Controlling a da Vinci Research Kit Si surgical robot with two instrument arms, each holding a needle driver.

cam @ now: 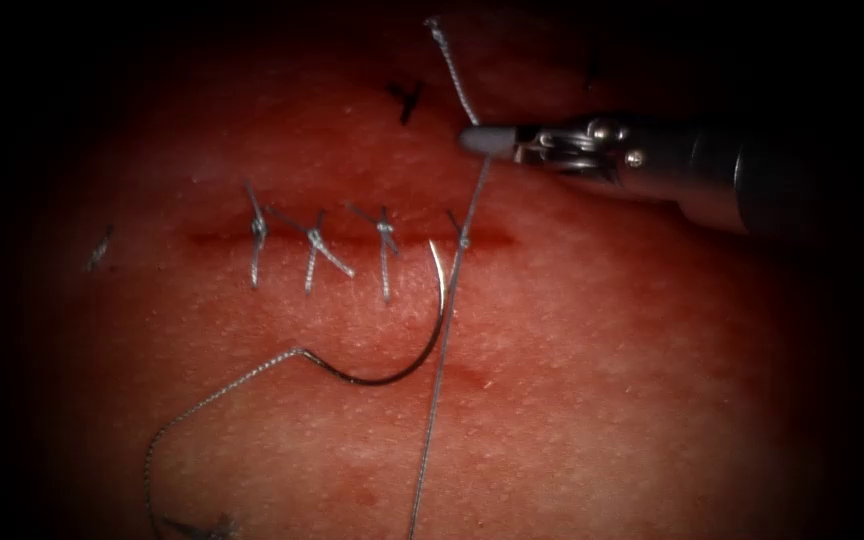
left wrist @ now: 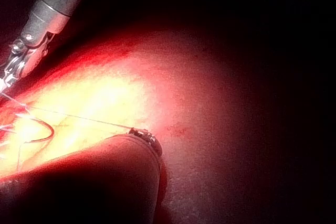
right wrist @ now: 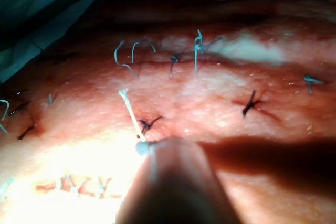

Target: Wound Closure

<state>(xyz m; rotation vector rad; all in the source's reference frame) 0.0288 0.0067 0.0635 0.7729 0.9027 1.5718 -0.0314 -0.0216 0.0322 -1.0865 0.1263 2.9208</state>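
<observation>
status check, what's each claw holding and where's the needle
Right claw shut on the thin grey thread, above the cut. Curved steel needle lies free on the red tissue below the cut. Three tied stitches sit left of it.

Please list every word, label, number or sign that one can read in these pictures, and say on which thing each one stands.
There are none: no readable text stands on anything.
The right claw, shut on the thread, bears no marking.
The needle lies free on the tissue, below the cut, held by no tool; the tied stitches carry no writing either.
</observation>
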